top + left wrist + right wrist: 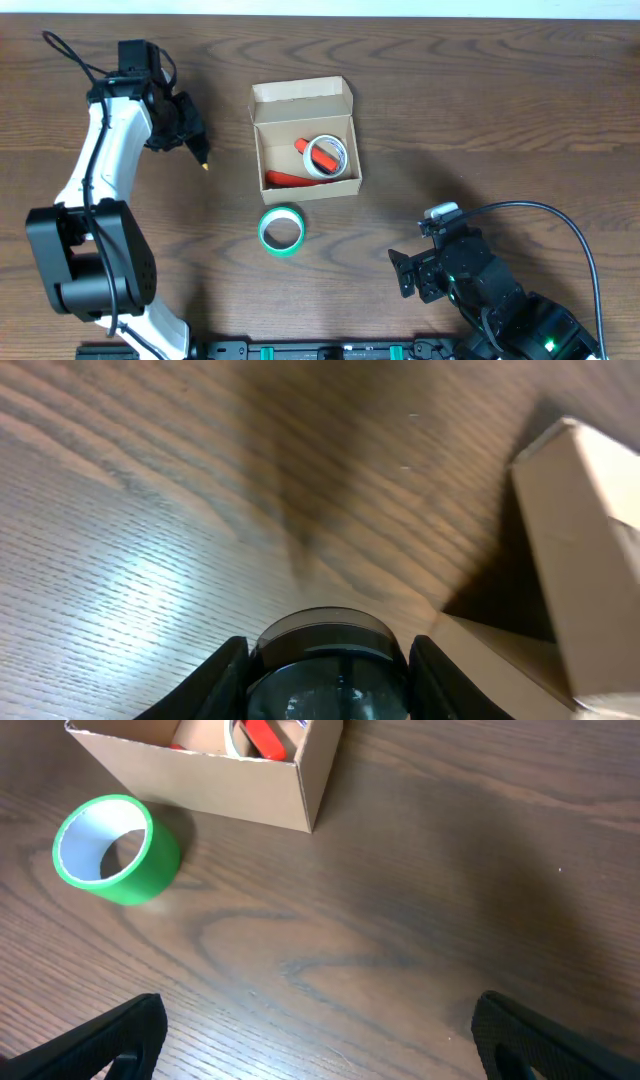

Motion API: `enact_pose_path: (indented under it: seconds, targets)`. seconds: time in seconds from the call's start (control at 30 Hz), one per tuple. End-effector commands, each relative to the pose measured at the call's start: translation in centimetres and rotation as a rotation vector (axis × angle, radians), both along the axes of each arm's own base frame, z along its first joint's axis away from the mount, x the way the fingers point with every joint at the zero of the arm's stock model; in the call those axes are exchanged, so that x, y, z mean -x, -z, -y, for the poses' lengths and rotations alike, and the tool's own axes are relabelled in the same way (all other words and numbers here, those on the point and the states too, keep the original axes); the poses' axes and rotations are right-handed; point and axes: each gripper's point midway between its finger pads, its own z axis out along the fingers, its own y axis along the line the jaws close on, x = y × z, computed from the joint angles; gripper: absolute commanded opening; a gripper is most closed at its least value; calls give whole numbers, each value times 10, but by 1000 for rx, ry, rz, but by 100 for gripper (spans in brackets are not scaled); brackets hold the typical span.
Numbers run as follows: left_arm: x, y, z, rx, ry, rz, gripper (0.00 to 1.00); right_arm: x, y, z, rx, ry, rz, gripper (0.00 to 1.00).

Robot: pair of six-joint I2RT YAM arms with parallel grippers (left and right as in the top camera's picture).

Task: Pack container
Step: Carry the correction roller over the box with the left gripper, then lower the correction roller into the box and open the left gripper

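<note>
The container (300, 100) is an open tan cardboard box at the table's middle, with its flap lid standing at the far side. It holds a white tape roll (328, 155) and red items (288, 180). A green tape roll (281, 230) lies on the table just in front of the box. My left gripper (190, 130) is left of the box, shut on a dark round object (328, 650); the box's wall (590, 560) shows at the right of that view. My right gripper (405, 272) is open and empty at the front right, facing the box (200, 780) and the green roll (115, 850).
Dark wood-grain table (480, 120). A black cable (560, 215) loops over the right arm at the front right. A black rail (320, 350) runs along the front edge.
</note>
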Motion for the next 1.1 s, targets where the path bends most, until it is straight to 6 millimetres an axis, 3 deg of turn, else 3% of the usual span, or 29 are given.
enact_pose_path:
  seconds: [0.0, 0.23, 0.5, 0.87, 1.07]
  targets:
    - [-4, -26, 7, -1, 10, 65, 41, 0, -1, 1, -3, 11, 5, 99]
    - [0, -52, 29, -2, 60, 128, 41, 0, -1, 1, -4, 11, 5, 99]
    - [6, -75, 76, 10, 159, 188, 42, 0, -1, 1, -4, 11, 5, 99]
    - [9, -91, 148, 63, 261, 256, 42, 0, -1, 1, -4, 11, 5, 99]
    - [14, -90, 171, 60, 285, 259, 42, 0, -1, 1, -4, 11, 5, 99]
